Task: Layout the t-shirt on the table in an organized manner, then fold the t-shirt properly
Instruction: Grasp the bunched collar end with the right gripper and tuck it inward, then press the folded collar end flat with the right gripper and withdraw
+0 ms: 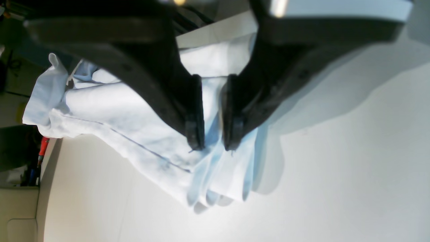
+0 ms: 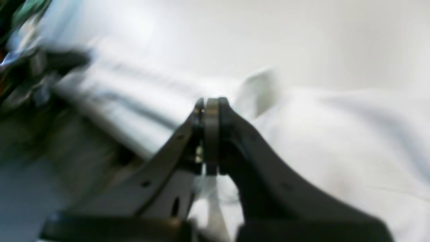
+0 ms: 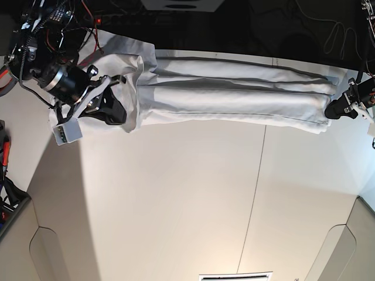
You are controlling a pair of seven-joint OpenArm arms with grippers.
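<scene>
Left tool [image 1: 213,141] grips t-shirt [image 3: 234,93] bunch over table [image 3: 176,205]; right tool [image 2: 211,104] closed, grip unclear.

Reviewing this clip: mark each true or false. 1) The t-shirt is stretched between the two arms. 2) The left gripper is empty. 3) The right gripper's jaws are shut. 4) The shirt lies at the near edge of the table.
1) True: the t-shirt spans from one arm to the other.
2) False: the left gripper is clamped on bunched shirt cloth.
3) True: the right gripper has its jaws together.
4) False: it hangs along the far edge of the table.
</scene>
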